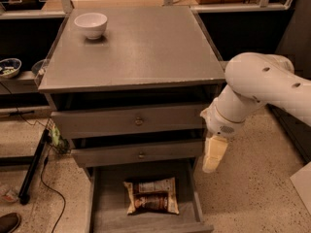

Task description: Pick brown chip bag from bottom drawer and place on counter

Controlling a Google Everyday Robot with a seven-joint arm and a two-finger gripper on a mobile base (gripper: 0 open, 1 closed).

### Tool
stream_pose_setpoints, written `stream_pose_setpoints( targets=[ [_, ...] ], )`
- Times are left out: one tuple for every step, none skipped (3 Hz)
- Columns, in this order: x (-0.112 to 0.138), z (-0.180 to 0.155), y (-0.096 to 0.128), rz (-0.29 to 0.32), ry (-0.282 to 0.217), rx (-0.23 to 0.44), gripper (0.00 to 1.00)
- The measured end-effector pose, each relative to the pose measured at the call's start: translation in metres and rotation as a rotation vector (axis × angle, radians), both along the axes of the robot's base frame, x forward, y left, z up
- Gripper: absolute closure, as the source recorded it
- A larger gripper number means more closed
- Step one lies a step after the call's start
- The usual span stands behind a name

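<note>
The brown chip bag (151, 195) lies flat on the grey floor of the open bottom drawer (109, 212), near its middle. It is cream-tan with a dark brown band. My gripper (211, 165) hangs pointing down from the white arm (257, 89), just right of the drawer's right side. It is above and to the right of the bag, apart from it, and nothing shows in it. The counter (146, 47) is the grey cabinet top above.
A white bowl (91, 24) stands at the counter's far left corner. The two upper drawers (138, 122) with small knobs stick out slightly. A shelf at the left holds a patterned bowl (8, 67). A black stand and cables (34, 164) are on the floor at the left.
</note>
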State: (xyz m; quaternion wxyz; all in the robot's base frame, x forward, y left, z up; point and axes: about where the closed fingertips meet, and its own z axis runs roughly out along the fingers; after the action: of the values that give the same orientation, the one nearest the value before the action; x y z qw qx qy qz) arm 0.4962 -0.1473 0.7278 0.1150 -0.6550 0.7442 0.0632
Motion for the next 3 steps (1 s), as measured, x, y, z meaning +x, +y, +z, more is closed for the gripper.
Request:
stream_pose_setpoints(
  targets=[
    [-0.001, -0.015, 0.001, -0.012, 0.021, 0.019, 0.0],
    [0.013, -0.049, 0.003, -0.045, 0.037, 0.053, 0.0],
    [0.013, -0.049, 0.003, -0.045, 0.038, 0.053, 0.0]
  ],
)
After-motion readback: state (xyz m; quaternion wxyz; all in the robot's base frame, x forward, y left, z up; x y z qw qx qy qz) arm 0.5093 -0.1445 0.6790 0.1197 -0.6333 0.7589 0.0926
